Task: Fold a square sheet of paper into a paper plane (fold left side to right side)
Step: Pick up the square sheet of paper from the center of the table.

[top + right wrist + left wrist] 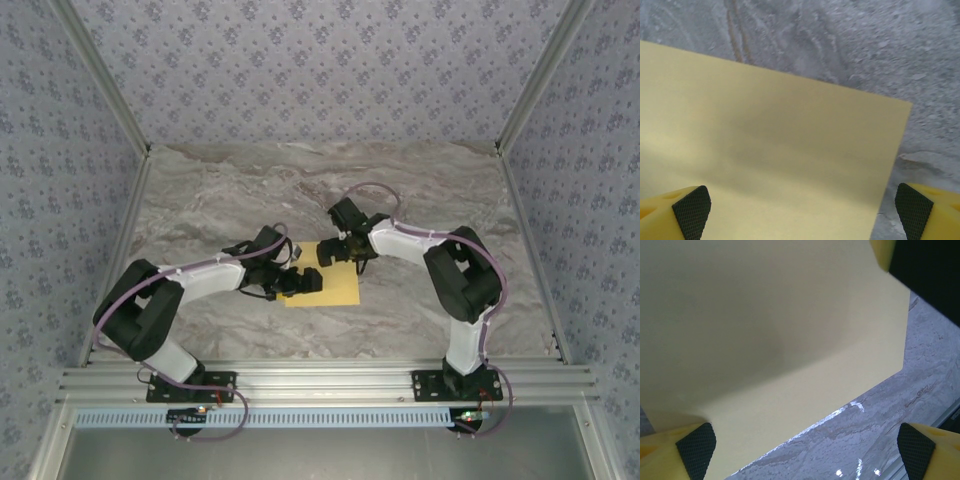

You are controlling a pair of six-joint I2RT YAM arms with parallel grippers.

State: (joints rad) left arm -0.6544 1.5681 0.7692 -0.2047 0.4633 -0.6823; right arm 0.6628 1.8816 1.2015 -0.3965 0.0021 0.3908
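Note:
The square sheet of paper [335, 288] lies flat on the marble table, yellow-orange and uncreased. My left gripper [303, 282] hovers over its left part, open, nothing between its fingers. In the left wrist view the paper [765, 340] spreads under the open left gripper [805, 455], whose pads [695, 449] stand wide apart. My right gripper [338, 252] sits over the sheet's far edge, also open. In the right wrist view the paper [770, 160] lies below the open right gripper [801, 215], with a corner at the right. No paper plane shape shows.
The marble tabletop [300, 190] stretches bare behind and beside the sheet. Patterned walls [320, 70] close in the back and sides. An aluminium rail [320, 385] runs along the near edge by the arm bases. Part of the right arm's finger [885, 252] shows close by in the left wrist view.

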